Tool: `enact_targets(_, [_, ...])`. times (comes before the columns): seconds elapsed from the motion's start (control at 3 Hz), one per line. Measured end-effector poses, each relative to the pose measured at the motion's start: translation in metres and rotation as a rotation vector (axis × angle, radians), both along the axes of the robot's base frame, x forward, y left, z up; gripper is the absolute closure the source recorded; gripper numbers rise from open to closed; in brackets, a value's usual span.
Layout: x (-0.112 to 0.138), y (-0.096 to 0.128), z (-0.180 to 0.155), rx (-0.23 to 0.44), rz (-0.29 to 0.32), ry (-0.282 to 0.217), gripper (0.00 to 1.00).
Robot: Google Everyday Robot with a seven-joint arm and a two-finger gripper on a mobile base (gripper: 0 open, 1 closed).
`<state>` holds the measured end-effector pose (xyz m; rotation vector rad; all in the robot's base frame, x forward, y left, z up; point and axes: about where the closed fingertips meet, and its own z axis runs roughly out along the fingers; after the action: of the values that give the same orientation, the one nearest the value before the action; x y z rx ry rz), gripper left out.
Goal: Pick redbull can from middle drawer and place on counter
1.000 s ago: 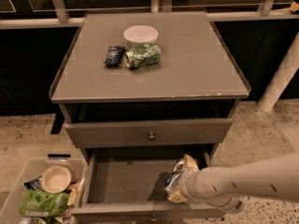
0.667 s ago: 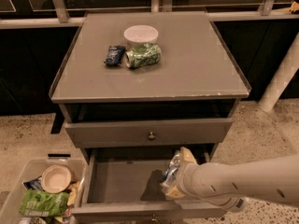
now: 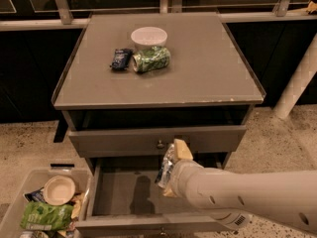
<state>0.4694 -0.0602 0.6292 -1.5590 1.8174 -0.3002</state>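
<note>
Redbull can (image 3: 165, 166) clamped in pincer (image 3: 172, 170) above open middle drawer (image 3: 121, 200).

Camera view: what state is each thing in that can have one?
Gripper: shut on redbull can, over middle drawer.
Redbull can: held, off the drawer floor.
Middle drawer: open.
Upper drawer: closed.
Green can: on its side on counter.
Bowl: upright.

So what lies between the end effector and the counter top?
In the camera view, the end effector, above the middle drawer, grips the redbull can; between it and the counter lie the closed upper drawer and a dark open slot.
</note>
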Motion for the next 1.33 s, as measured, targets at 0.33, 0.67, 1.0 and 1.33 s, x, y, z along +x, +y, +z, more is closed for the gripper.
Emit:
enact_targets(0.33, [0.009, 0.024, 0.048, -0.013, 0.022, -0.111, 1.0])
enact_targets(0.67, [0.014, 0.033, 0.105, -0.01, -0.009, -0.212, 1.0])
enact_targets(1.0, [0.011, 0.033, 0.104, -0.018, -0.014, -0.194, 1.0])
enact_targets(1.33, [0.013, 0.03, 0.1, 0.018, -0.04, -0.169, 1.0])
